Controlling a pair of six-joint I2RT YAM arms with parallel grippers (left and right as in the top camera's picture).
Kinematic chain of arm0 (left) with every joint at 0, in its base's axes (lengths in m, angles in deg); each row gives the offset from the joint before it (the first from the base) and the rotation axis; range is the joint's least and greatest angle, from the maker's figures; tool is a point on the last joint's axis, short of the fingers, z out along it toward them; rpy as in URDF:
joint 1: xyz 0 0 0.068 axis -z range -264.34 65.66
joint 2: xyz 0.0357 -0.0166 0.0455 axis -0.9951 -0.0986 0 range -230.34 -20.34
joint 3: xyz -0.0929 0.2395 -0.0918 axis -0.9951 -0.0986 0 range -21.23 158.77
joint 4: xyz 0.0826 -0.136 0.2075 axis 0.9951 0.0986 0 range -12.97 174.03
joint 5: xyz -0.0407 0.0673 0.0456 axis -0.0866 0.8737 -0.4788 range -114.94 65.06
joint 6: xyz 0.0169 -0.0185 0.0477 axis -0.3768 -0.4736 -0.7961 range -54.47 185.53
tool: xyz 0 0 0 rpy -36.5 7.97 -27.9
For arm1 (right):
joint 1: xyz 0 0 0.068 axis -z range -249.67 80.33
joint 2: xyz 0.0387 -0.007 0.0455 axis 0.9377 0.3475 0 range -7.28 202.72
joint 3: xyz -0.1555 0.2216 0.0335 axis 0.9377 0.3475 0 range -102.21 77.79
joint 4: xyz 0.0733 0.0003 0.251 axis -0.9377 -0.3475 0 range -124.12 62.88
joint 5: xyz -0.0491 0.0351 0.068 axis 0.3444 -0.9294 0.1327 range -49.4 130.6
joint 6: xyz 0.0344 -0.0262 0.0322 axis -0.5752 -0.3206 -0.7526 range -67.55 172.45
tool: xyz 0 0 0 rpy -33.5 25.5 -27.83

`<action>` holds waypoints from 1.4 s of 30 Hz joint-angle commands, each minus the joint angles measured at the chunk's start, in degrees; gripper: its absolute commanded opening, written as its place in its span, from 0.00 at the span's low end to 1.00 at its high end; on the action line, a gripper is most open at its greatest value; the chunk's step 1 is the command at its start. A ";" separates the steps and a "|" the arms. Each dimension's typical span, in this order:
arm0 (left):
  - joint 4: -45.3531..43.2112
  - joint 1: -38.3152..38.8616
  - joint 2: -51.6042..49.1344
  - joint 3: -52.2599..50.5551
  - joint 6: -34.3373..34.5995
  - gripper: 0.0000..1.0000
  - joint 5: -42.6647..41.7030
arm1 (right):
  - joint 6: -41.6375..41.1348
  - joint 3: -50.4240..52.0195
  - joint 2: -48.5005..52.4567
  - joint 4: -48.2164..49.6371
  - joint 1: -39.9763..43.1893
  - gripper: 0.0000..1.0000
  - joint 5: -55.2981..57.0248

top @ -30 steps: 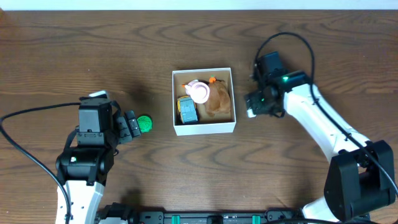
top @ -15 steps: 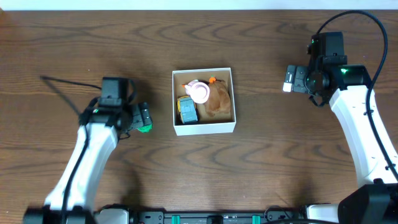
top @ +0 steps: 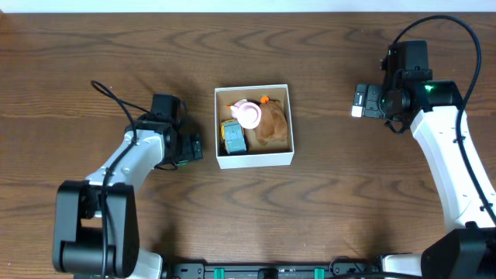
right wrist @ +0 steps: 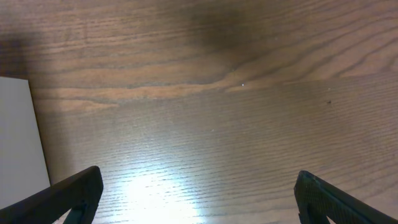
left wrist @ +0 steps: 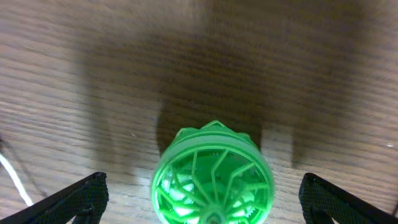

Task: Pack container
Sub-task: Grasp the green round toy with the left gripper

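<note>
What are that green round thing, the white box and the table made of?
Green toy: probably plastic, glossy and slightly translucent, with moulded ribs.
Box: seemingly cardboard, matte white outside and brown inside.
Table: wood or wood-look laminate. The grain shows, with a slight sheen where light reflects.

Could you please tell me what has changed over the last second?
The left gripper moved right, toward the container, and now straddles the green toy with jaws open. The right gripper drew back rightward from the container, open and empty. The container stayed put.
</note>
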 commanded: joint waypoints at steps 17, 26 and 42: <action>-1.73 0.09 -3.15 0.94 -0.74 0.90 -0.96 | 1.09 -0.35 0.28 -1.55 0.17 0.99 -0.26; -1.70 0.09 -3.10 0.94 -0.74 0.62 -0.96 | 1.09 -0.35 0.28 -1.57 0.17 0.99 -0.26; -0.50 0.33 1.68 3.37 -0.72 0.34 -0.96 | 1.09 -0.33 0.28 -1.55 0.17 0.99 -0.26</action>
